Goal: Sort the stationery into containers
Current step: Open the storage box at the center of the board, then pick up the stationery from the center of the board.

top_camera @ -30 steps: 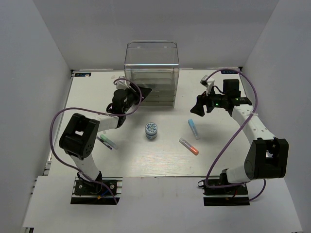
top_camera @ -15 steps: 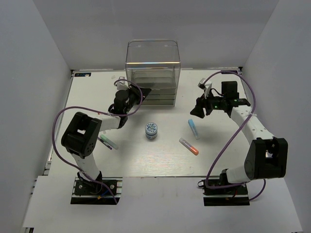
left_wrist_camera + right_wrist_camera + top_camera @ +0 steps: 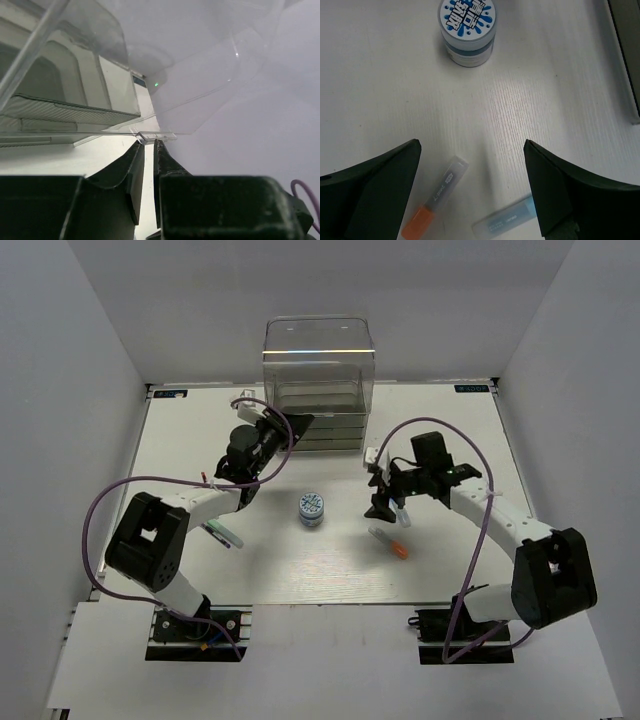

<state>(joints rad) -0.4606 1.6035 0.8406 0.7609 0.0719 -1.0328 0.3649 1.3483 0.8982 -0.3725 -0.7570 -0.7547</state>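
The clear cabinet (image 3: 318, 365) stands at the back, with its stack of drawers (image 3: 322, 428) low down. My left gripper (image 3: 291, 426) is at the middle of the clear lid's front edge, jaws nearly together on the lid's handle tab (image 3: 156, 136). My right gripper (image 3: 385, 503) is open and hovers over the table between two tubes. The orange-capped tube (image 3: 436, 203) lies near its left finger and the light-blue tube (image 3: 507, 220) near its right finger. The blue-and-white jar (image 3: 468, 31) stands beyond, also in the top view (image 3: 312, 508). The teal-and-pink pen (image 3: 222, 533) lies at the left.
The white table (image 3: 300, 565) is walled on three sides. The left arm's purple cable (image 3: 110, 495) loops over the table's left part. The right arm's cable (image 3: 480, 540) hangs at the right. The cabinet's edge (image 3: 625, 55) shows in the right wrist view.
My right arm has swung from the back right down and left to hover over the two tubes. The cabinet has shifted slightly to the right. The left gripper stays at the clear lid.
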